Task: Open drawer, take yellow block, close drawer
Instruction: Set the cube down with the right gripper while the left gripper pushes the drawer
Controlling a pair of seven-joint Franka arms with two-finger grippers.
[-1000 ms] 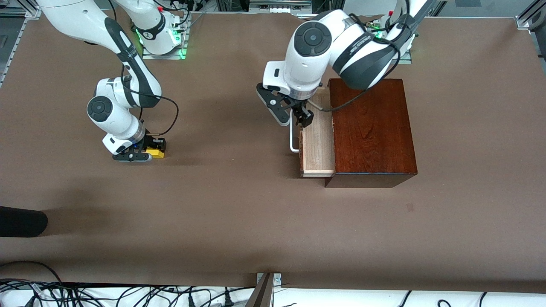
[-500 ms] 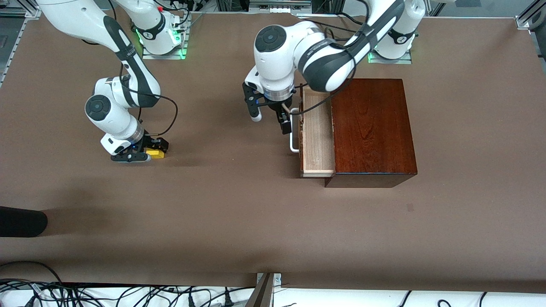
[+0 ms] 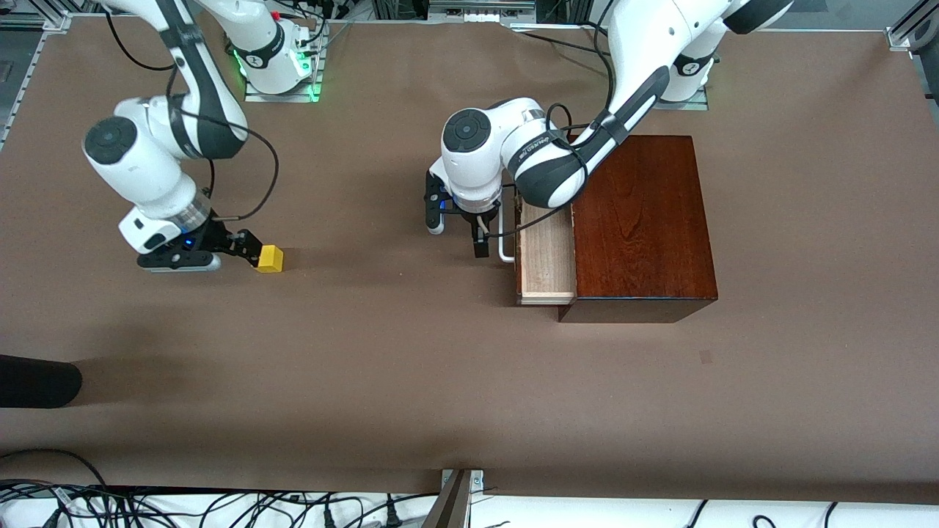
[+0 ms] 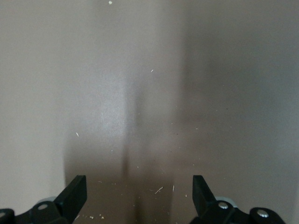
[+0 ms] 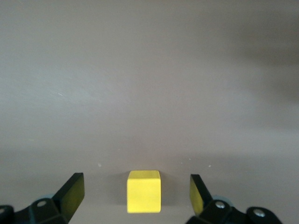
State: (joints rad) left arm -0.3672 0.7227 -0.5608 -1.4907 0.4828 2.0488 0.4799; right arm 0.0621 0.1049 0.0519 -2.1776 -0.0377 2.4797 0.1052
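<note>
Tabletop, brown: dark mahogany box toward my left arm's end, its drawer pulled partly out and empty, white handle facing the right arm's end. My left gripper, fingers spread and holding nothing, hangs just beside that handle, so a push along the drawer's slide axis should shut it. Yellow block rests on the tabletop toward the right arm's end, below the spread fingers of my right gripper, released; no legible writing.

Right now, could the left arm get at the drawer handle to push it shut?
Probably yes: the left gripper hangs open beside the white handle of the half-open drawer, with nothing between them.
</note>
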